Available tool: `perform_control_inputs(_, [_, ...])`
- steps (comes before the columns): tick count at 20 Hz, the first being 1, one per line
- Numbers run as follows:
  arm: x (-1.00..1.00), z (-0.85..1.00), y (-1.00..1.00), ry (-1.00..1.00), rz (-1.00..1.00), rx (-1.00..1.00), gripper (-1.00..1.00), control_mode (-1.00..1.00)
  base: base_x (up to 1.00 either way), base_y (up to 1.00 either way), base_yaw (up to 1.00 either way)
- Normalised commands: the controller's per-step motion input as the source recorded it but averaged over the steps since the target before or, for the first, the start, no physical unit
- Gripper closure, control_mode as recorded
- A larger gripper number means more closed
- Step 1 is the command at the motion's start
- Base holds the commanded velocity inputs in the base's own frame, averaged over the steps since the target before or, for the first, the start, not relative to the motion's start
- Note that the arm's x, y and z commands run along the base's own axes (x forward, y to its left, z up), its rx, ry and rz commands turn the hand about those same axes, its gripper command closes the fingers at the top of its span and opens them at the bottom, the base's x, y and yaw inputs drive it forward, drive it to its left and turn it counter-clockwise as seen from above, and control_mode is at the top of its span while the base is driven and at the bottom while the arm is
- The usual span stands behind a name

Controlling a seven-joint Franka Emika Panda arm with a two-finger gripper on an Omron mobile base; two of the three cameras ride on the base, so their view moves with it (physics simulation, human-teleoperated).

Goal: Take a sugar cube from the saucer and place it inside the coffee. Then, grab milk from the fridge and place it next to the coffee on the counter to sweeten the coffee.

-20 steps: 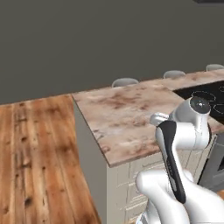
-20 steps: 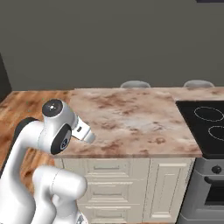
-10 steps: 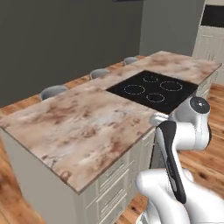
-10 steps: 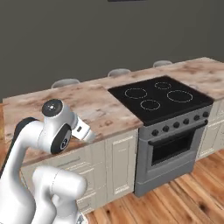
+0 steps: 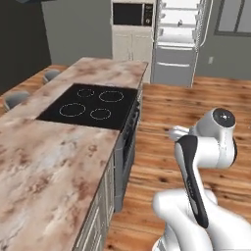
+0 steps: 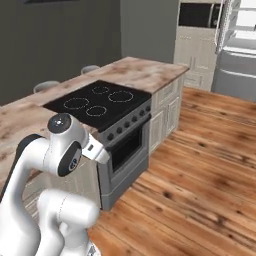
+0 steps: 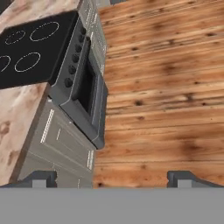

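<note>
1. Arm posture: arm is seen folded close over the base in both base views, hand carried above the wood floor, not over any worktop.
2. Gripper: in the hand view the two finger tips are seen far apart at the lower corners, w/ nothing between them. Judged empty and spread wide.
3. Fridge: located at the far end of the room, past the floor. Doors are seen swung open; white shelves visible inside. Also seen at the upper right of the right base view. Well apart from the robot.
4. Milk: cannot be made out on the fridge shelves; too small/blurred at this range.
5. Counter: pinkish marbled top runs along the left side in the left base view, w/ a black stovetop set in it and an oven below.
6. Saucer, coffee mug, sugar cube: not identified on the stretch of counter seen here, so the sugar step cannot be confirmed from this position.
7. Cabinet w/ microwave: stands just beside the fridge, left of it.
8. Progress (judgement): empty gripper plus opened fridge suggests the milk-fetch stage is in hand. Approx. mid-task at best.
9. Outstanding: closing in on the fridge, milk to be grasped, carried back, set next to the coffee.
</note>
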Motion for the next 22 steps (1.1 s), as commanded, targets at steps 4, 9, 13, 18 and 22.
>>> perform_control_inputs(4, [0.0,0.0,0.0,0.0,0.0,0.0,-1.0,1.0,0.53,0.0,-0.36])
perform_control_inputs(9, [0.0,0.0,0.0,0.0,0.0,0.0,-1.0,1.0,0.58,-0.14,-0.14])
perform_control_inputs(13, [0.0,0.0,0.0,0.0,0.0,0.0,-1.0,1.0,0.84,-0.43,-0.19])
perform_control_inputs(18, [0.0,0.0,0.0,0.0,0.0,0.0,-1.0,1.0,1.0,-0.35,-0.13])
perform_control_inputs(22, [0.0,0.0,0.0,0.0,0.0,0.0,-1.0,1.0,1.0,-0.31,-0.04])
